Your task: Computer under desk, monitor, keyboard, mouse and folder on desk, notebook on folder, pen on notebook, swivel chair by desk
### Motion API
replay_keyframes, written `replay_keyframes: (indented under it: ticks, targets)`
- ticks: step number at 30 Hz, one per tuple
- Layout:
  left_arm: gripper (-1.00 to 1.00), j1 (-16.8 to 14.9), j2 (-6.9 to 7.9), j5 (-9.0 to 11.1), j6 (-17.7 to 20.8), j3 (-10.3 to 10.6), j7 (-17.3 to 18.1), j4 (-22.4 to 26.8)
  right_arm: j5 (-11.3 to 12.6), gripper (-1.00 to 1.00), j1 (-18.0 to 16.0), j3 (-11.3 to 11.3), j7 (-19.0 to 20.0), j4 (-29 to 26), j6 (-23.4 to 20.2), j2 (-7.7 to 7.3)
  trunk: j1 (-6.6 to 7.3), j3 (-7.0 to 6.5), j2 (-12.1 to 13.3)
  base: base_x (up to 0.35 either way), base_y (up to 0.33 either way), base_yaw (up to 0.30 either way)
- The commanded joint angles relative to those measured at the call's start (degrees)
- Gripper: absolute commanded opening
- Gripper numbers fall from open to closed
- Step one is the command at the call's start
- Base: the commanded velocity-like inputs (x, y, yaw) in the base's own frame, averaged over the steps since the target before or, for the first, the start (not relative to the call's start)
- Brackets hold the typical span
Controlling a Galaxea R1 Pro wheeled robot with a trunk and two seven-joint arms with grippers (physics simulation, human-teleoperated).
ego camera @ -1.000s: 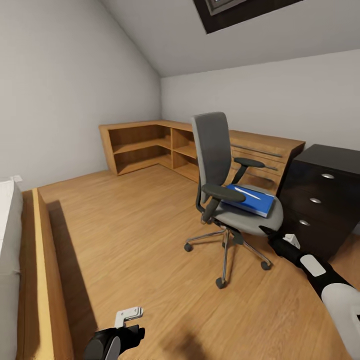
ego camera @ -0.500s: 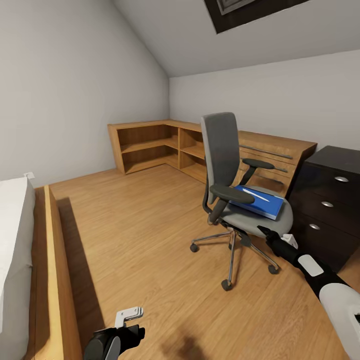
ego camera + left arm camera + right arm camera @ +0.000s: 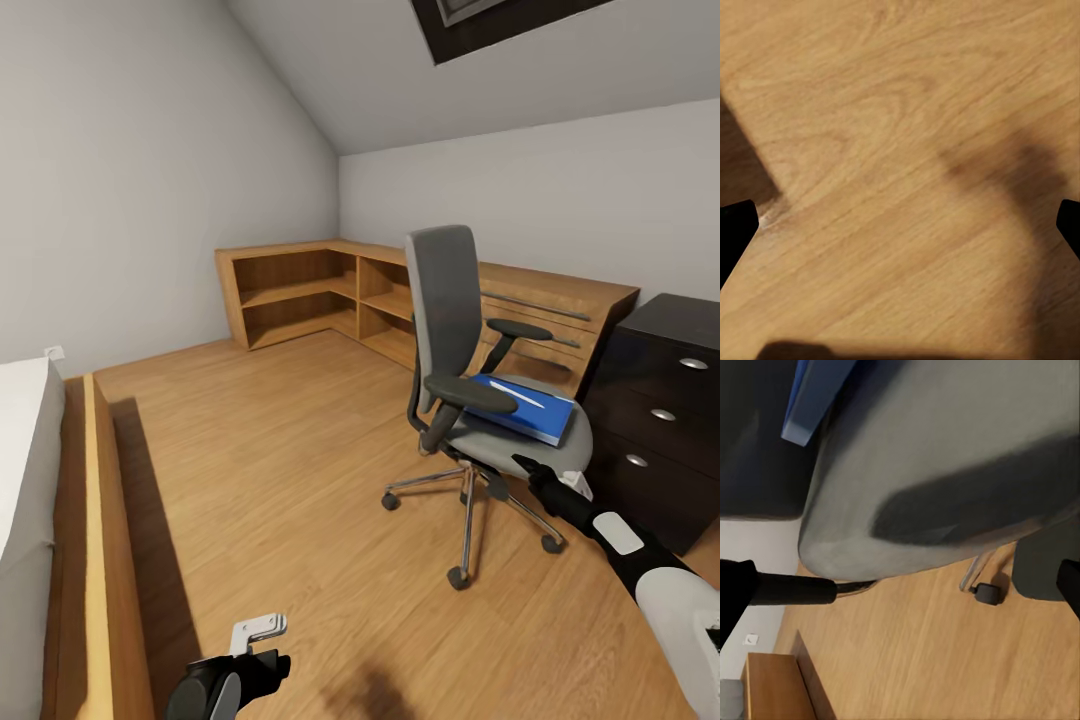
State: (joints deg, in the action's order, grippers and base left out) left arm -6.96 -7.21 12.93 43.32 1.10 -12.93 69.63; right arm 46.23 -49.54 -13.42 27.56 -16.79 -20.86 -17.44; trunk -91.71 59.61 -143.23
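Floorboards [image 3: 300,480] of pale wood take up most of the head view, with a bed [image 3: 20,520] along one edge and a low wooden worktop [image 3: 560,290] wrapped round the far corner. A dark chest of drawers [image 3: 665,400] stands against the worktop's near end.

The swivel chair [image 3: 470,390] sits just beside those drawers, its grey seat carrying a blue folder [image 3: 530,408]. A thin white object lies on top of the folder; it may be the pen, but it is too small to be sure. No separate notebook can be made out.

The right claw [image 3: 530,468] reaches toward the front edge of the seat. In the right wrist view its two dark fingertips sit at opposite edges, so it is spread wide, with the seat's top [image 3: 945,472] and a caster [image 3: 988,594] between them. The left claw [image 3: 262,628] hangs low over bare floor, fingertips likewise wide apart in its own camera.

The likely trouble: the chair rolls freely, so a push on the seat rim could send it away or swing it, and the folder could slide off.

The head view gives the folder's whole top face; the right wrist view catches just a blue corner [image 3: 810,405] but shows the seat edge closely.
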Motion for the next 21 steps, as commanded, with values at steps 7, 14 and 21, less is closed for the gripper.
replay_keyframes:
  ticks: [7, 14, 21]
  targets:
    - [1.0, 0.0, 0.0, 0.6, 0.2, 0.1, -0.5, 0.1, 0.3, 1.0, 0.0, -0.3, 0.1, 0.0, -0.5, 0.03, 0.01, 0.05, 0.0, 0.007, 0.0, 0.0]
    - [1.0, 0.0, -0.06, 0.6, 0.2, 0.1, -0.5, 0.1, 0.3, 1.0, 0.0, -0.4, 0.1, 0.0, -0.5, 0.0, 0.01, 0.05, 0.0, 0.15, 0.0, 0.0]
    - [1.0, 0.0, -0.08, 0.6, 0.2, 0.1, -0.5, 0.1, 0.3, 1.0, 0.0, -0.4, 0.1, 0.0, -0.5, -0.05, 0.01, 0.05, 0.0, 0.289, 0.0, 0.0]
